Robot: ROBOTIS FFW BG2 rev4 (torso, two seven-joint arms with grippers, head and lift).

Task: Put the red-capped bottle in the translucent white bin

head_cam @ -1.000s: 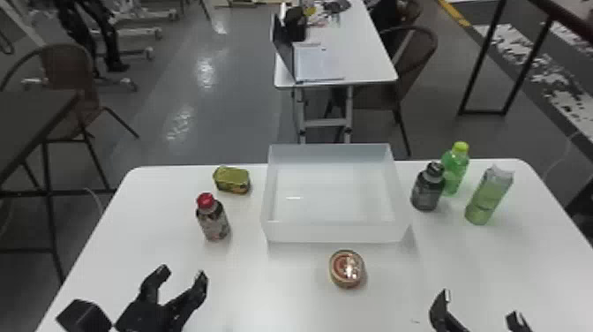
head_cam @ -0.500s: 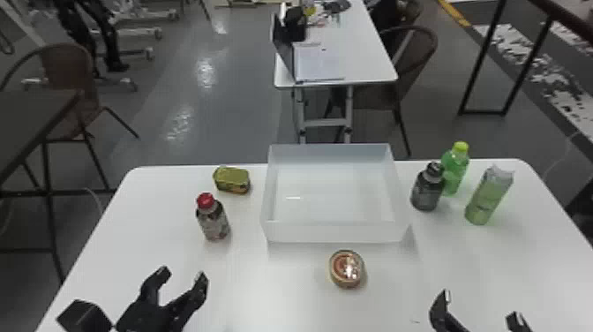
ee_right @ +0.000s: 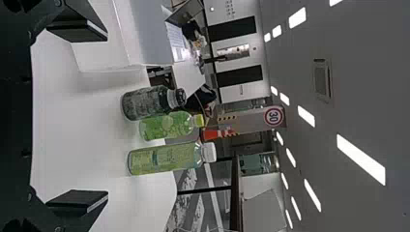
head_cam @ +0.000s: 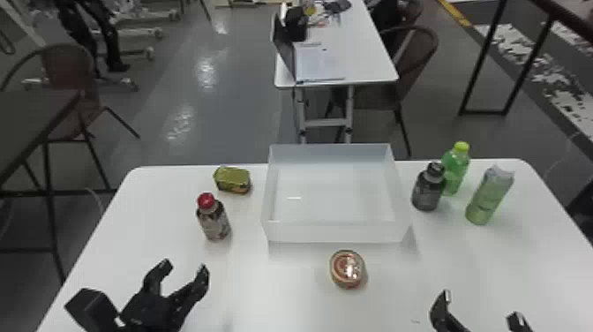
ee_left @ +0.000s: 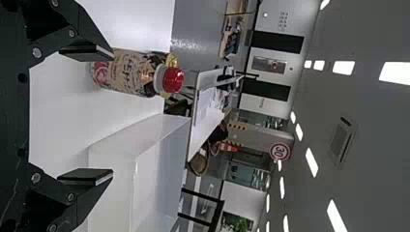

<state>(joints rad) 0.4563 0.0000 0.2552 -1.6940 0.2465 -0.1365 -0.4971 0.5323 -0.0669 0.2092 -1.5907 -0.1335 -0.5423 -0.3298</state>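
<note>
Bottle [head_cam: 215, 224], red-capped: upright, left of bin [head_cam: 335, 232], within likely left-side reach.
Left jaws: open, empty, near-left of bin, presumably spread to admit bottle.
Right jaws: open, empty, near-right of bin, probably unneeded.

Green bottles [head_cam: 489, 195], dark bottle [head_cam: 428, 187], yellow tin [head_cam: 232, 180], round tin [head_cam: 347, 269] on white table [head_cam: 282, 304].

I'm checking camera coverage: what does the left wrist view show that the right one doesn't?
Left wrist view, unlike the right: the red-capped bottle, with part of a yellow tin behind it.
Right wrist view, unlike the left: a dark bottle, a yellow-capped green bottle and a white-capped green bottle.
Both: the translucent white bin, the white table and a round red-rimmed sign beyond.
</note>
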